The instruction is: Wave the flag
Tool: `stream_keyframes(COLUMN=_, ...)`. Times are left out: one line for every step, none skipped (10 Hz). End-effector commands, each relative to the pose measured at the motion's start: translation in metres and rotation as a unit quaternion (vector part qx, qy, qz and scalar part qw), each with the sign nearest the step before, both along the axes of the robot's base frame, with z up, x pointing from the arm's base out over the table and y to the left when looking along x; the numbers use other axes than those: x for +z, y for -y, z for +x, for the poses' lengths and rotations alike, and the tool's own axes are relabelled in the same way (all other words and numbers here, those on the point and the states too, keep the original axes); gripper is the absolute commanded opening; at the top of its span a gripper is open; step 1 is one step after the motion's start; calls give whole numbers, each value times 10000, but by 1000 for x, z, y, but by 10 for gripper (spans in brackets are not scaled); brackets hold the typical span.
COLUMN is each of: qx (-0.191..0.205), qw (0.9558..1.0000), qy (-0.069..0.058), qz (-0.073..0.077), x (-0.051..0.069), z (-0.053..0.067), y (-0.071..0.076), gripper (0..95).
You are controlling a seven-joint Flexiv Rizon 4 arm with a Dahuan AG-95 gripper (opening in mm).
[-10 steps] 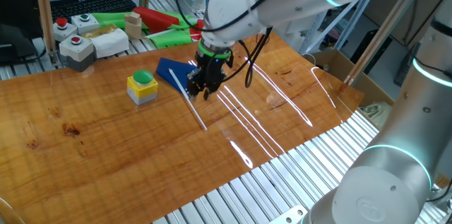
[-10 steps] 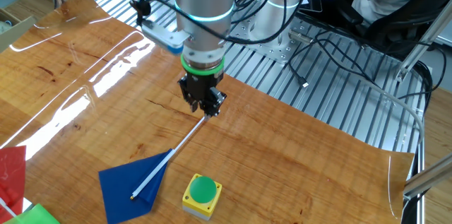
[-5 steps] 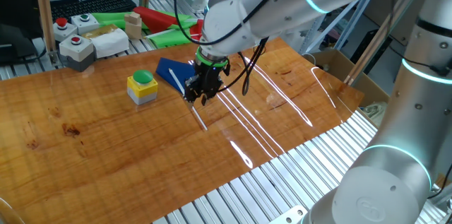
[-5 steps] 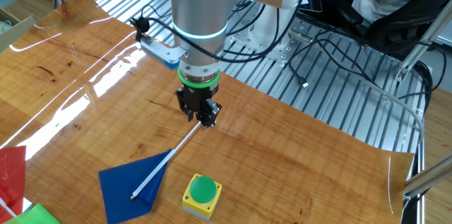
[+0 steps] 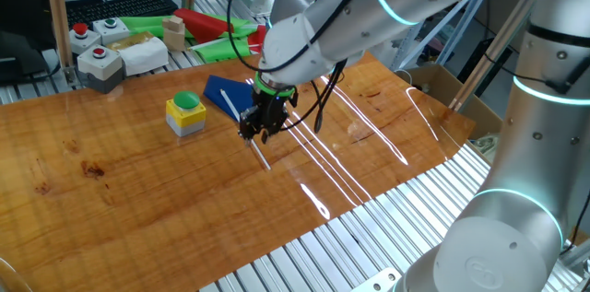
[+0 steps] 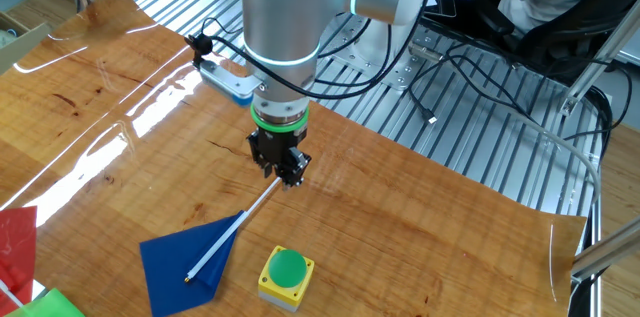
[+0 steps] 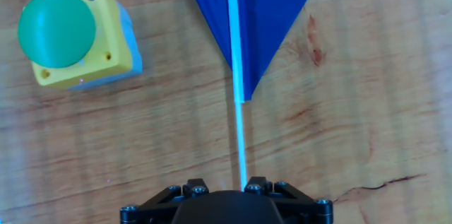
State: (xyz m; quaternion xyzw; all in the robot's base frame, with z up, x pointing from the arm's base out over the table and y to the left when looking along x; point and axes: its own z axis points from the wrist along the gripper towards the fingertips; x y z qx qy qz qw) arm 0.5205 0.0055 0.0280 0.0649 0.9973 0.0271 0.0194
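Your gripper (image 6: 282, 171) hangs over the bare end of the flag (image 6: 190, 256) stick; the stick runs straight ahead toward the cloth, flat mid-table. The jaws are partly open and do not grip it yet.

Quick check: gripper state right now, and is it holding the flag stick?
Gripper: low over the bare end of the flag stick, which lies on the table; it is partly open, and no grasp is visible.
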Motion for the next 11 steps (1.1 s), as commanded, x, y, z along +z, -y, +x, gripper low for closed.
stream_keyframes(qx=1, qw=10000, qy=33, qz=-13, x=-6, z=-1, y=2, gripper=380)
stream_keyframes(qx=15, qw=10000, qy=41, qz=-8, x=-9, z=-2, y=3, gripper=380)
stream_keyframes(qx=20, qw=10000, qy=43, qz=-1, x=-12, z=-2, y=5, gripper=380)
stream_keyframes(qx=28, qw=10000, qy=46, qz=1, x=-14, z=-2, y=7, gripper=380)
stream_keyframes(qx=12, qw=10000, qy=52, qz=4, x=-16, z=-3, y=8, gripper=380)
stream_keyframes(qx=11, qw=10000, qy=47, qz=10, x=-18, z=-3, y=9, gripper=380)
stream_keyframes(qx=13, qw=10000, qy=49, qz=9, x=-18, z=-3, y=9, gripper=380)
stream_keyframes(qx=12, qw=10000, qy=75, qz=4, x=-20, z=-3, y=9, gripper=380)
stream_keyframes(qx=15, qw=10000, qy=77, qz=3, x=-21, z=-4, y=10, gripper=380)
stream_keyframes(qx=18, qw=10000, qy=76, qz=4, x=-21, z=-4, y=10, gripper=190)
stream_keyframes(qx=20, qw=10000, qy=80, qz=3, x=-22, z=-4, y=10, gripper=190)
